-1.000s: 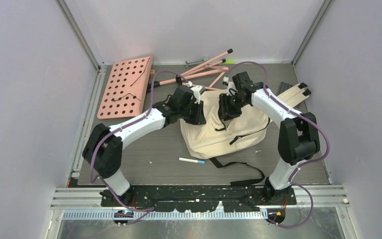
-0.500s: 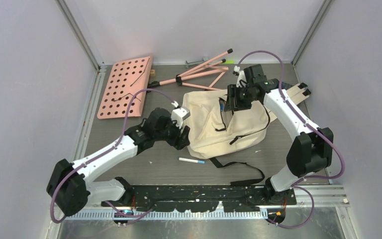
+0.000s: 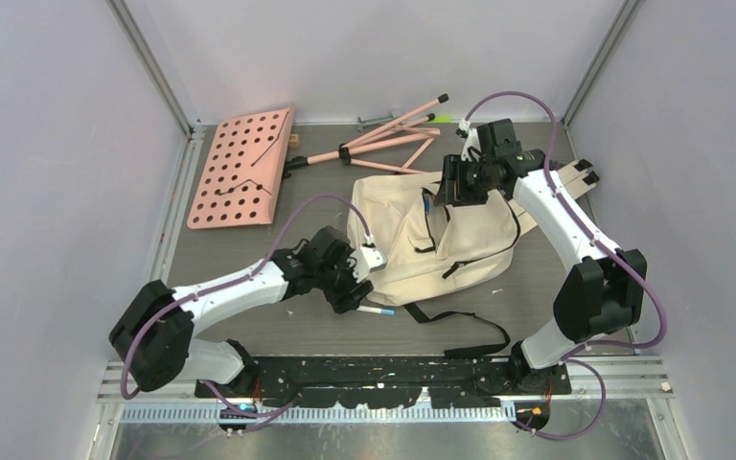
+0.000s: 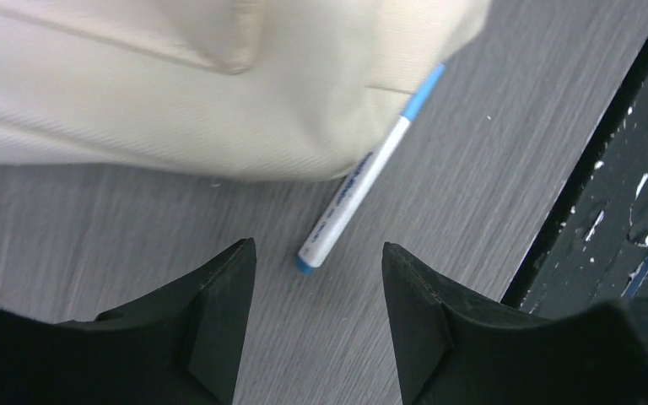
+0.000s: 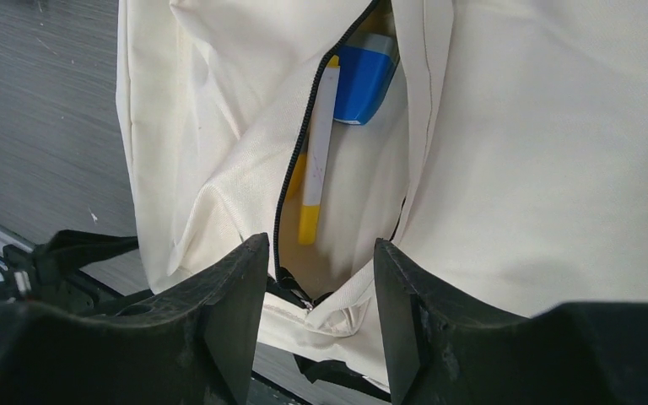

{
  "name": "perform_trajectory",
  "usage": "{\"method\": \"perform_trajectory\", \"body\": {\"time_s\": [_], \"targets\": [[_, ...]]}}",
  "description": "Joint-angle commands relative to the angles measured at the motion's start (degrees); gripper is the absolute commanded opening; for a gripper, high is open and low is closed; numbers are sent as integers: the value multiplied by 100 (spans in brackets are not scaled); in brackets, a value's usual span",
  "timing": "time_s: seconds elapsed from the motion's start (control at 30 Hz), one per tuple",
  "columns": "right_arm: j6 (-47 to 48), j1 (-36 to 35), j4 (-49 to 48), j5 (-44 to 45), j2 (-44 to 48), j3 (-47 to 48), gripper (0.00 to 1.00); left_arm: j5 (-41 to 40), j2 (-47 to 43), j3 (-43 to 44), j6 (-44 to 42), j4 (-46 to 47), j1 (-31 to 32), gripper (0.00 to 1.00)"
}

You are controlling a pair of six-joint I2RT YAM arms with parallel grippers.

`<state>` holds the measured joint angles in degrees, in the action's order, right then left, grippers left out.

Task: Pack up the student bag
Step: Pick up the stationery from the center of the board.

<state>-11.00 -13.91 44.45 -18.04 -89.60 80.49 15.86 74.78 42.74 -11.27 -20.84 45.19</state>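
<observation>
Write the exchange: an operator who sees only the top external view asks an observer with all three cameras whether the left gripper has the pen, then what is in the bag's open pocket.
Operator: From above, the left gripper covers one end of the pen. Is it gripped?
Observer: No. The left wrist view shows the jaws open, one finger on each side of the pen's near tip and not touching it. The pen lies flat on the table.
Operator: What is in the student bag's open pocket?
Observer: The right wrist view shows a white marker with yellow ends and a blue block inside the unzipped opening.
</observation>
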Motion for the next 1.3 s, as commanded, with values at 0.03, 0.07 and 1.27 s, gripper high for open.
{"method": "perform_trajectory", "body": {"time_s": [0.03,0.07,1.27], "targets": [[-107,73,-231,-105,426,56,55,67,458,265,-441,149,339,57],[-111,86,-233,-108,459,46,55,72,541,286,-448,163,367,56],[-74,449,-424,-258,751,-226,55,-1736,1189,994,147,-378,1431,11]]}}
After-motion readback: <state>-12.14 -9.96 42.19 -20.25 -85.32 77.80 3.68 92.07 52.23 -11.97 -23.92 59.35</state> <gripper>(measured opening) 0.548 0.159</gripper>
